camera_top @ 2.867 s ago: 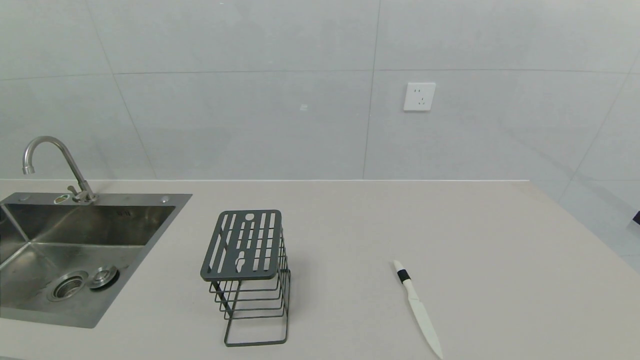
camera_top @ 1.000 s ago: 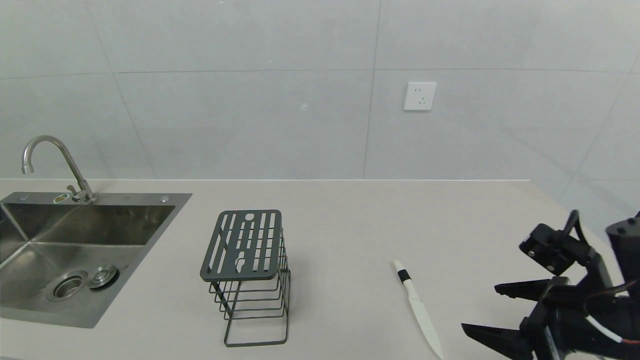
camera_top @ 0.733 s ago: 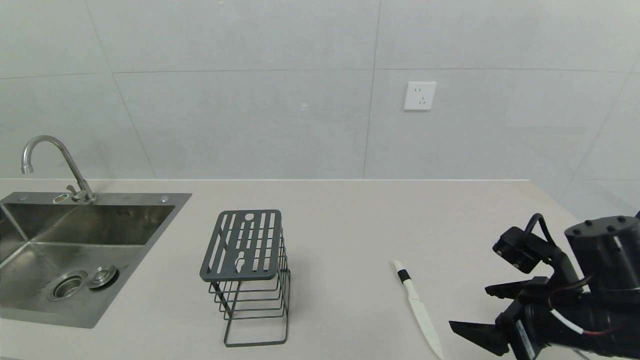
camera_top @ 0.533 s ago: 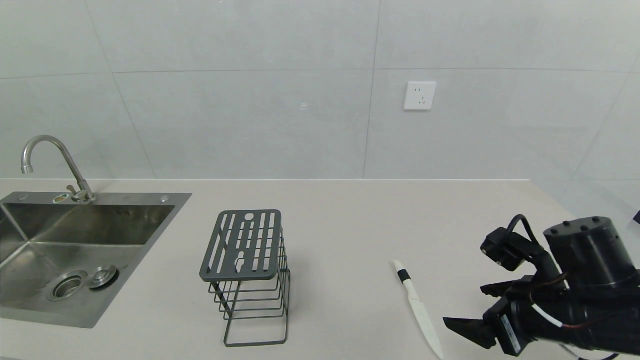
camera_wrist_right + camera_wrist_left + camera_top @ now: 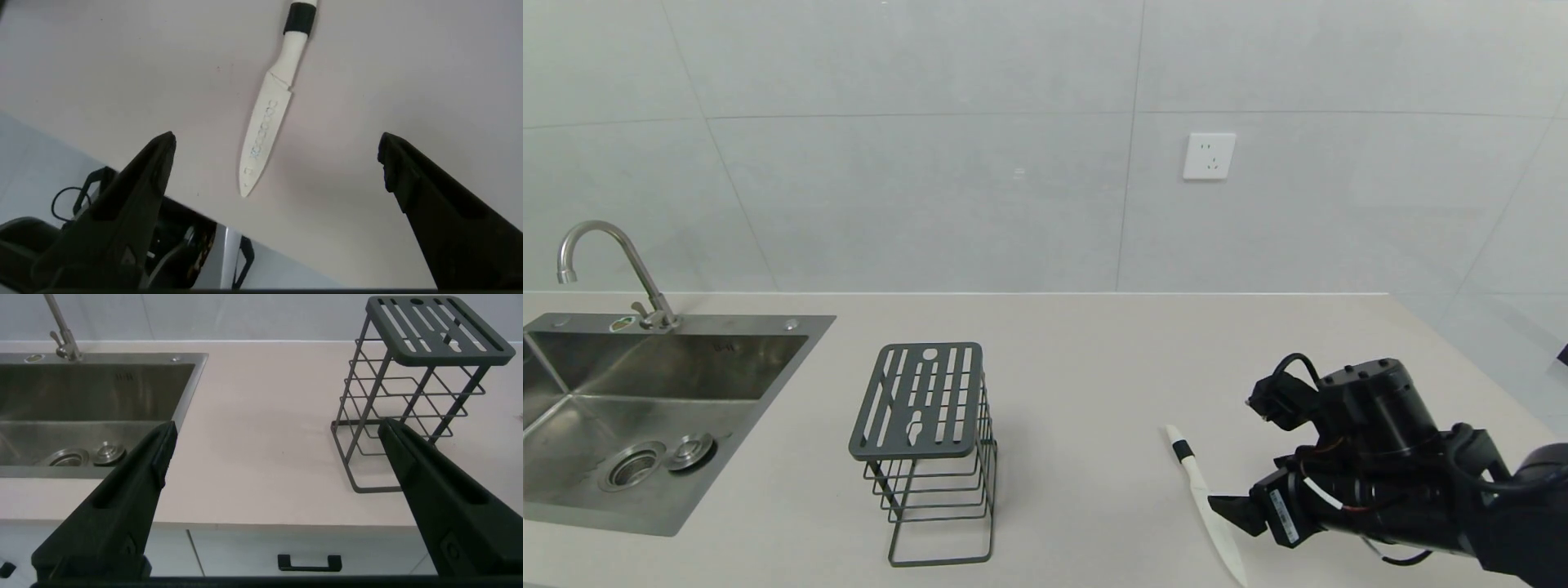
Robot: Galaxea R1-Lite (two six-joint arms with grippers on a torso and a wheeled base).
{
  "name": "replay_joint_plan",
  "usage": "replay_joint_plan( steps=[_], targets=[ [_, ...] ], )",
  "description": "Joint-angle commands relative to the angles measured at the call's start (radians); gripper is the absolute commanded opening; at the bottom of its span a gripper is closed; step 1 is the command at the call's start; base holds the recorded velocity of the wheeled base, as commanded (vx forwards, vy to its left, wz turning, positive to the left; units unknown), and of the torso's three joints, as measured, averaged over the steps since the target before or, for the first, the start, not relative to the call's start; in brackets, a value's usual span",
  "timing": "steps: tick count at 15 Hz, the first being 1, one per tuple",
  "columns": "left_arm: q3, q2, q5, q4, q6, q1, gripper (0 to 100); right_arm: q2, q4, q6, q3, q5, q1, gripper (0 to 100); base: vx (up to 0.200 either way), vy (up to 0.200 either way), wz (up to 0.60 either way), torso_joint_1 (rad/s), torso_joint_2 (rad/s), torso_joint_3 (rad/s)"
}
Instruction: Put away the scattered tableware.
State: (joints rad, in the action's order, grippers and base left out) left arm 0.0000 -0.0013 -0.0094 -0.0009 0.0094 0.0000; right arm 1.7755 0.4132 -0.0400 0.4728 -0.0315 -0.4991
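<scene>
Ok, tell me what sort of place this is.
A kitchen, most likely. A steel sink with a curved faucet is set into a pale counter, and a white knife lies on that counter, to the right of a slotted wire rack.

The rack (image 5: 921, 412) stands upright mid-counter (image 5: 1094, 359), the tallest thing in the way. Bare surface lies around it: toward the sink (image 5: 686, 327) on its left, toward the wall behind, and a wide stretch on its right up to the knife (image 5: 1199, 488). The knife lies flat near the front edge, well apart from the rack. The right gripper (image 5: 274, 155) hangs over the blade, fingers spread wide, with bare counter either side. The tap (image 5: 640, 271) rises at the sink's far rim, well away.
</scene>
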Motion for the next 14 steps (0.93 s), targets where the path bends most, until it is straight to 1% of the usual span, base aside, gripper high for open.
replay_joint_plan(
  steps=[1,5,11,14],
  targets=[
    [0.000,0.001,0.000,-0.001,0.000,0.000,100,0.079,0.018,0.000,-0.002,-0.011,-0.004,100,0.000,0.000,0.00,0.000,0.00,0.000],
    [0.000,0.001,0.000,-0.001,0.000,0.000,100,0.196,0.110,-0.001,0.001,-0.016,-0.032,100,0.000,0.000,0.00,0.000,0.00,0.000],
    [0.000,0.001,0.000,-0.001,0.000,0.000,100,0.314,0.151,0.002,0.041,-0.015,-0.047,100,0.000,0.000,0.00,0.000,0.00,0.000],
    [0.000,0.001,0.000,-0.001,0.000,0.000,100,0.349,0.151,0.002,0.070,-0.016,-0.027,100,0.000,0.000,0.00,0.000,0.00,0.000]
  ],
)
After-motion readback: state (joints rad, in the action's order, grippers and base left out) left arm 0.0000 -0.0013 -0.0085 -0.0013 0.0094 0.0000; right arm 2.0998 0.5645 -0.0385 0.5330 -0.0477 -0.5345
